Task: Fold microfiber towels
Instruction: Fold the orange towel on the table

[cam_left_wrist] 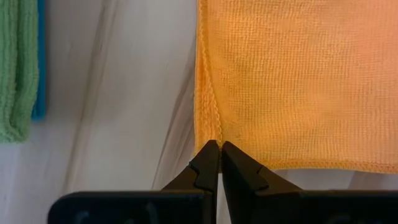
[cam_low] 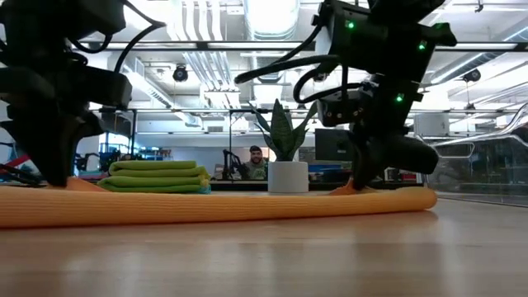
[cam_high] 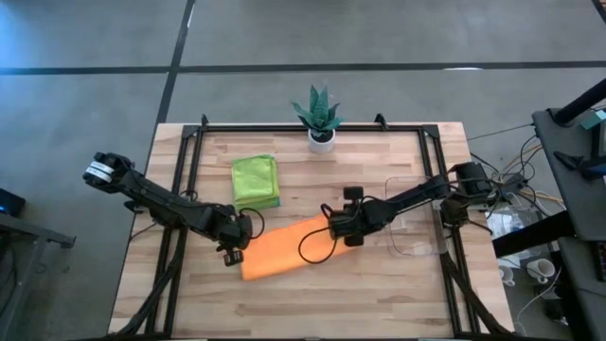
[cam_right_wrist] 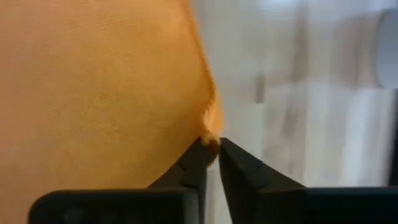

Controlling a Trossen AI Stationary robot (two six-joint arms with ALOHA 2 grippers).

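Orange towel: the orange towel [cam_high: 284, 248] lies flat on the desk [cam_high: 379, 303], a long strip slanting across the middle, a little nearer the front edge than the back.
Its ends: one end lies under the left arm's gripper, the other under the right arm's gripper.
Left gripper: the left gripper [cam_left_wrist: 220, 144] is down at the towel's left end, its jaws pressed together on the very edge of the cloth, right at the hem.
Right gripper: the right gripper [cam_right_wrist: 211, 142] sits at the other end, its jaws drawn narrow with a small nub of orange cloth pinched between the tips.
Folded stack: a lime green towel [cam_high: 255, 178] rests folded on top of a light blue towel [cam_high: 276, 200], of which only a thin edge shows; the stack sits behind the orange one, apart from it, towards the left half of the desk.
Plant: a small potted plant [cam_high: 320, 117] in a white pot stands at the middle of the back edge.
Tray: a clear plastic tray [cam_high: 417, 227] lies on the right side of the desk, beneath the right arm.
Room beyond: a person [cam_low: 256, 162] sits far off behind the desk.
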